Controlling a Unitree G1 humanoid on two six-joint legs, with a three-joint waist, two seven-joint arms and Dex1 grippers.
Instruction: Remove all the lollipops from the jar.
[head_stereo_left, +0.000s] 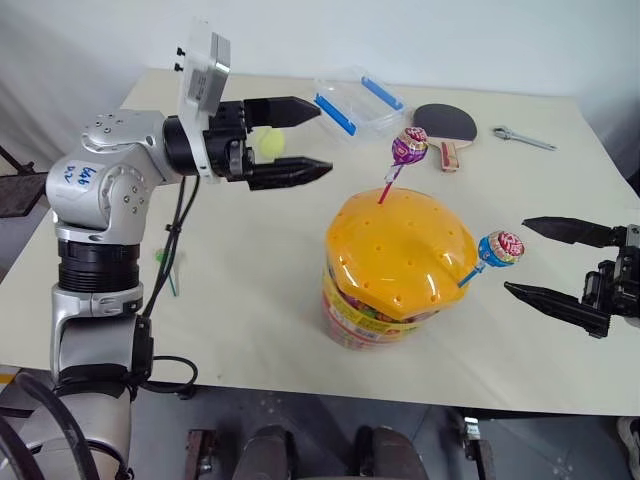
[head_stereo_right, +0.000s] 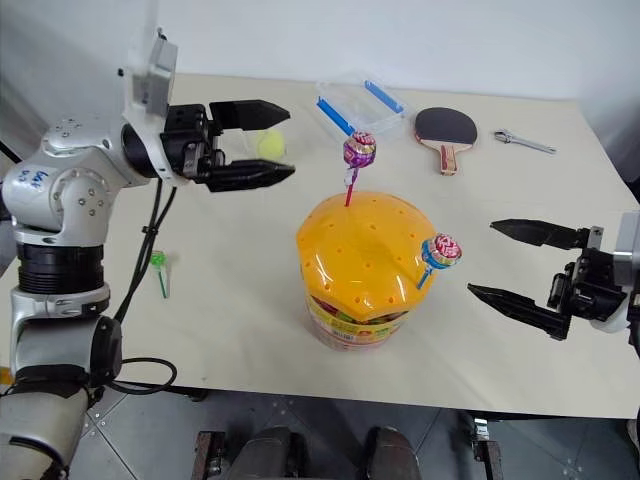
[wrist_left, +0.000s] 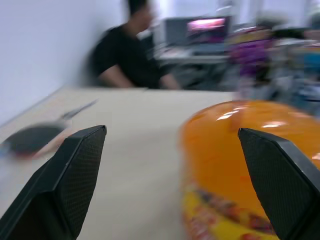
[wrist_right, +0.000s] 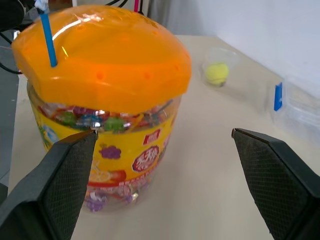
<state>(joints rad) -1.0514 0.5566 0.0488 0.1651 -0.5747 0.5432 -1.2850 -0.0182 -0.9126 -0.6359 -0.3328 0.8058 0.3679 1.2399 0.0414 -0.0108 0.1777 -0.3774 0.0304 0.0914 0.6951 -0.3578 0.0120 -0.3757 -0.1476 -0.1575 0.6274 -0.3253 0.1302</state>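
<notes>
Lollipops first: the purple one (head_stereo_left: 409, 146) on its red stick and the blue-and-pink one (head_stereo_left: 501, 248) on its blue stick are both poking out of the orange lid of the jar (head_stereo_left: 395, 270), which sits mid-table (head_stereo_left: 250, 310). The green one (head_stereo_right: 158, 264) lies flat on the table, well left of the jar. Left gripper (head_stereo_left: 300, 142) hangs above the table, pointing right, jaws wide apart and empty. Right gripper (head_stereo_left: 545, 262) waits just right of the jar, also spread wide, holding nothing.
</notes>
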